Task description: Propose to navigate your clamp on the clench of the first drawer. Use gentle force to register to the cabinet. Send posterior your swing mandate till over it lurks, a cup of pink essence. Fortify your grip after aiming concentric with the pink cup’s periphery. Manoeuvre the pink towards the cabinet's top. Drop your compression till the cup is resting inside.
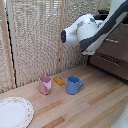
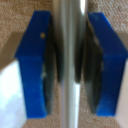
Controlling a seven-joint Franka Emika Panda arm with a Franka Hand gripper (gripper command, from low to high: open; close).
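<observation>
In the wrist view my gripper (image 2: 68,65) has its blue-tipped fingers (image 2: 32,65) on either side of a slim silver bar handle (image 2: 68,25), with the dark pads pressed against it. In the exterior view the white arm (image 1: 87,32) reaches to the dark brown cabinet (image 1: 114,52) at the exterior view's right, and the arm hides the gripper itself. The pale pink cup (image 1: 45,85) stands upright on the wooden table, far from the gripper, at the exterior view's left of the blue mug (image 1: 74,85).
A small yellow block (image 1: 59,80) lies between the two cups, a little behind them. A white patterned plate (image 1: 15,112) sits at the table's front, at the exterior view's left. A slatted screen (image 1: 35,40) stands behind the table.
</observation>
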